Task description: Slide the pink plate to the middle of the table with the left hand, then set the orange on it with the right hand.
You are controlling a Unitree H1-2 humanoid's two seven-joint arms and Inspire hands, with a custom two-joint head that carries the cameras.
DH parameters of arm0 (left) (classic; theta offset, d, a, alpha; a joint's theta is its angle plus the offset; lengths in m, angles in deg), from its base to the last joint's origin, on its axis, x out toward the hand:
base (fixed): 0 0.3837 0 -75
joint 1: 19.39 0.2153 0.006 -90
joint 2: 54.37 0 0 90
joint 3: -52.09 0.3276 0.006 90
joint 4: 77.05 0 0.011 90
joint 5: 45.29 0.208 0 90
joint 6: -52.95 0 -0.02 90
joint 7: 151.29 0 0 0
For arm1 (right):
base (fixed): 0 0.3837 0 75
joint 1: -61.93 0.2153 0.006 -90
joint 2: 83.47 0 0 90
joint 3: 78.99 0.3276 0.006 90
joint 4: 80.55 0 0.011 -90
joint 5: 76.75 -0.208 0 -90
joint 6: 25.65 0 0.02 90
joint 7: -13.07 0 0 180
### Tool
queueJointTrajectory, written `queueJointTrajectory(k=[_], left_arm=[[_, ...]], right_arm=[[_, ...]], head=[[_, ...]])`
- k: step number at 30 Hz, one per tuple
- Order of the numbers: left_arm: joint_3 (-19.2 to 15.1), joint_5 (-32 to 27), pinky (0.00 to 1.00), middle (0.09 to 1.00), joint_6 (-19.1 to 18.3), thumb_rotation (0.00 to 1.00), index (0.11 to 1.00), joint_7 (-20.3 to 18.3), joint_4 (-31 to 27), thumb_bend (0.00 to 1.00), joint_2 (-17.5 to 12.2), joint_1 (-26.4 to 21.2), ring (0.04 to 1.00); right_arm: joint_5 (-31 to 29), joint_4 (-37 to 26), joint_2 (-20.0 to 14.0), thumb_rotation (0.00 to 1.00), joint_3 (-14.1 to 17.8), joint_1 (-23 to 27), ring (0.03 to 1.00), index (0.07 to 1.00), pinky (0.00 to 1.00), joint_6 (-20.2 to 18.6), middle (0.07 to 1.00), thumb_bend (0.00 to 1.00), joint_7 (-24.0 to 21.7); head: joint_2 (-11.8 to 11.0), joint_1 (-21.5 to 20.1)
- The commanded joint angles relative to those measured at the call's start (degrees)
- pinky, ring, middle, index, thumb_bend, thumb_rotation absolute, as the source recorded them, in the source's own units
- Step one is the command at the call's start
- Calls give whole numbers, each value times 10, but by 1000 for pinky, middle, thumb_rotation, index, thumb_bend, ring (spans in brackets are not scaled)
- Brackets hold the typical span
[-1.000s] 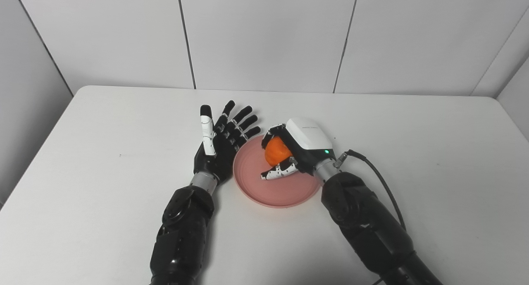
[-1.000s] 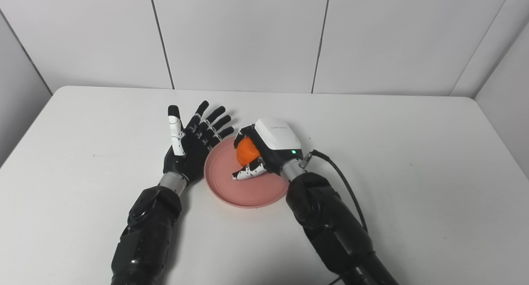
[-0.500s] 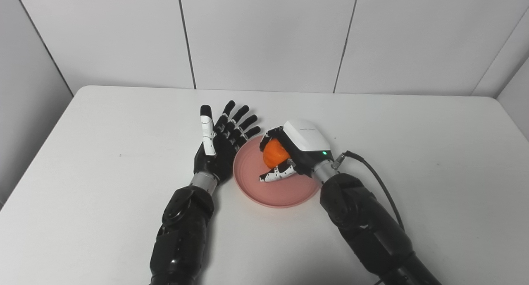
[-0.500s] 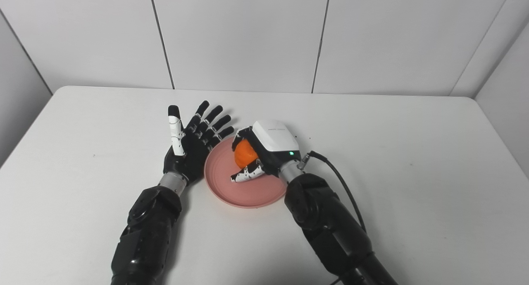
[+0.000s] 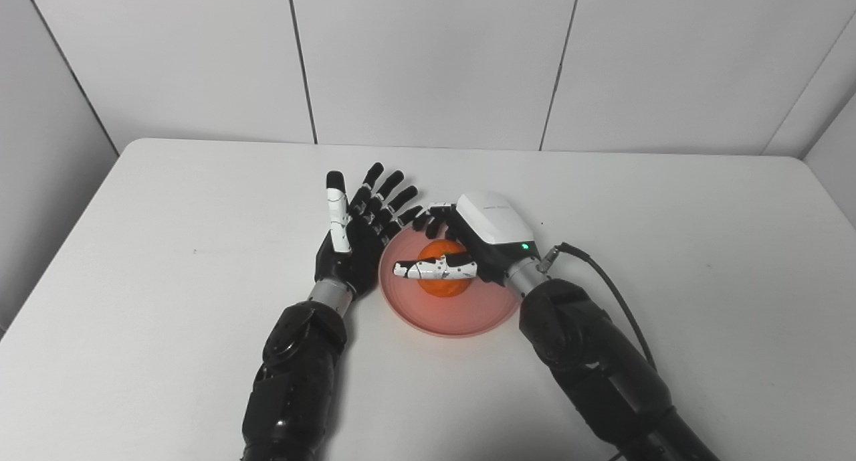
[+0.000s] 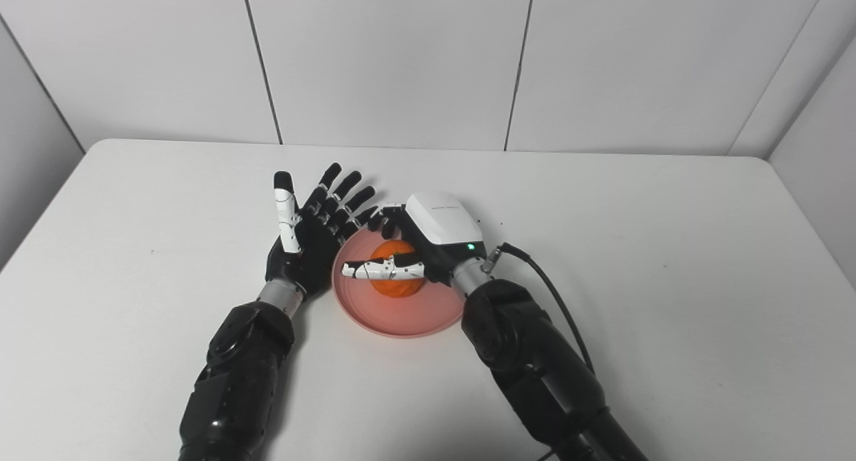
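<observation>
The pink plate (image 5: pixel 468 314) lies near the middle of the white table. The orange (image 5: pixel 443 287) rests on the plate, partly crossed by my right thumb. My right hand (image 5: pixel 468 243) hovers over the plate's far side with fingers and thumb spread open, no longer gripping the orange. My left hand (image 5: pixel 358 237) stands open, palm toward the plate, fingers spread, touching or just beside the plate's left rim. The same shows in the right eye view: the orange (image 6: pixel 394 287), the plate (image 6: pixel 414 320), the left hand (image 6: pixel 311 233) and the right hand (image 6: pixel 418 237).
The white table (image 5: pixel 669 247) extends on all sides of the plate. A black cable (image 5: pixel 615 294) runs from my right wrist over the table to the right. White wall panels (image 5: pixel 428 59) rise behind the table's far edge.
My right hand has opened: fingers and thumb spread out and the orange dropped from its grasp onto the plate. The left hand has hardly moved.
</observation>
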Motion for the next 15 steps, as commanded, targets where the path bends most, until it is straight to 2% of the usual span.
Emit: queueJointTrajectory(k=[1, 10, 13, 15], left_arm=[[3, 14, 752, 931, -31, 956, 1000, 15, 31, 964, -2, 27, 844], [2, 13, 766, 932, -34, 965, 1000, 17, 31, 971, -1, 26, 837], [-1, 8, 775, 904, -37, 959, 1000, 17, 30, 966, 0, 26, 840], [-2, 12, 767, 876, -35, 950, 1000, 25, 25, 967, 3, 28, 835]], right_arm=[[-3, -17, -3, 950, 5, 19, 587, 688, 488, 28, 662, 894, 8], [-3, -20, -8, 987, 7, 23, 594, 715, 499, 30, 684, 856, 10], [-5, -27, -6, 984, 18, 23, 575, 701, 466, 24, 680, 848, 21], [-22, -40, 1, 987, 40, 21, 564, 695, 447, 14, 670, 837, 28]], head=[[0, 0], [0, -2], [0, -2], [0, -2]])
